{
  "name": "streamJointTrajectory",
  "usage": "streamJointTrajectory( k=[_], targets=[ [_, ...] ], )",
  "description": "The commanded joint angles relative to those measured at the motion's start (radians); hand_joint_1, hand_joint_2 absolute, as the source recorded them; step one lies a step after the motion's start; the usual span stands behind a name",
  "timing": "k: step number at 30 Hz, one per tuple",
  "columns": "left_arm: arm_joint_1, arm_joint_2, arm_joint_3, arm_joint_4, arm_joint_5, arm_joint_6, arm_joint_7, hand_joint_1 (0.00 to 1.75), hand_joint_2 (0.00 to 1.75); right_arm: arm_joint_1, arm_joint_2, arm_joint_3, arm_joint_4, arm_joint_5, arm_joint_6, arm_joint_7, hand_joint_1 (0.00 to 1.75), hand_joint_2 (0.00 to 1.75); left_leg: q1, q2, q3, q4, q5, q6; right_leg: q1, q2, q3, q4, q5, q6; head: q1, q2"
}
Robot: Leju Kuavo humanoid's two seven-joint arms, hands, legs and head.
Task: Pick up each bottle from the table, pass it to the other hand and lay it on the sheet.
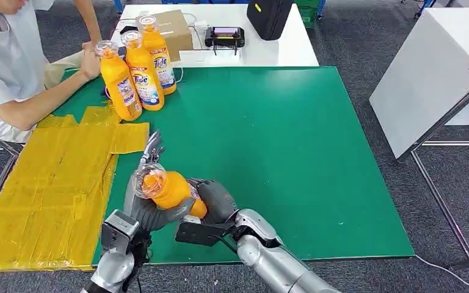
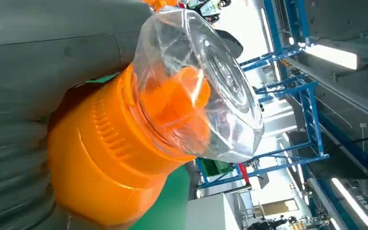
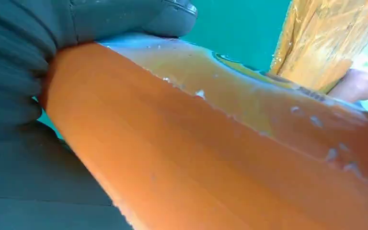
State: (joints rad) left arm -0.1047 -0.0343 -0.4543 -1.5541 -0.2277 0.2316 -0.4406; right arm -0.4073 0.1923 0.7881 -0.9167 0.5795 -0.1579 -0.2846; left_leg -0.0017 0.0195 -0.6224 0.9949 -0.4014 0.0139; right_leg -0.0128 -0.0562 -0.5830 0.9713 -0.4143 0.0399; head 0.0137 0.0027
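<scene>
Bottle (image 1: 170, 190) tilted above green table (image 1: 281, 152), gripped by right robot hand (image 1: 217, 201)

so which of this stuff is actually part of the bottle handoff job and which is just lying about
Part of the job:
- orange bottle held in right hand
- three standing bottles
- yellow sheet
- green table

Just lying about:
- cardboard box
- black case
- handheld controller
- white table
- person

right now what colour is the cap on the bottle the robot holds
The cap is clear over an orange spout, on the orange bottle; best in the left wrist view.
</scene>
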Motion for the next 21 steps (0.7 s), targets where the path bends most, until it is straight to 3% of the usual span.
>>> streamJointTrajectory(
  k=[1,16,17,18,21],
  targets=[
    [-0.068,0.004,-0.044,0.074,-0.010,-0.009,0.009,0.00,1.75,-0.013,-0.005,0.119,0.056,0.026,0.009,-0.007,1.75,1.75,0.001,-0.003,0.004,-0.001,-0.001,-0.001,0.000,0.002,0.005,-0.001,-0.002,-0.001,0.000,0.000],
    [-0.068,0.004,-0.044,0.074,-0.010,-0.009,0.009,0.00,1.75,-0.013,-0.005,0.119,0.056,0.026,0.009,-0.007,1.75,1.75,0.001,-0.003,0.004,0.000,-0.001,-0.001,0.001,0.002,0.005,-0.001,-0.002,-0.001,0.000,0.000],
    [-0.068,0.004,-0.044,0.074,-0.010,-0.009,0.009,1.75,1.75,-0.013,-0.005,0.119,0.056,0.026,0.009,-0.007,1.75,1.75,0.001,-0.002,0.003,-0.001,-0.001,-0.001,0.000,0.002,0.004,-0.001,-0.001,-0.001,0.000,0.000],
    [-0.096,0.052,-0.039,0.109,0.021,-0.125,0.201,1.75,1.75,0.043,-0.024,0.069,-0.021,0.180,-0.287,-0.002,1.75,1.75,0.001,-0.003,0.005,-0.001,-0.002,-0.001,0.001,0.003,0.006,-0.001,-0.002,-0.002,0.000,0.000],
    [-0.110,0.053,0.028,0.166,0.033,-0.181,0.146,1.75,1.75,0.078,-0.059,0.048,-0.113,0.204,-0.251,0.015,1.75,1.75,0.002,-0.006,0.005,-0.001,-0.001,-0.002,0.001,0.000,0.006,-0.002,-0.002,-0.002,0.000,0.000]
  ],
)
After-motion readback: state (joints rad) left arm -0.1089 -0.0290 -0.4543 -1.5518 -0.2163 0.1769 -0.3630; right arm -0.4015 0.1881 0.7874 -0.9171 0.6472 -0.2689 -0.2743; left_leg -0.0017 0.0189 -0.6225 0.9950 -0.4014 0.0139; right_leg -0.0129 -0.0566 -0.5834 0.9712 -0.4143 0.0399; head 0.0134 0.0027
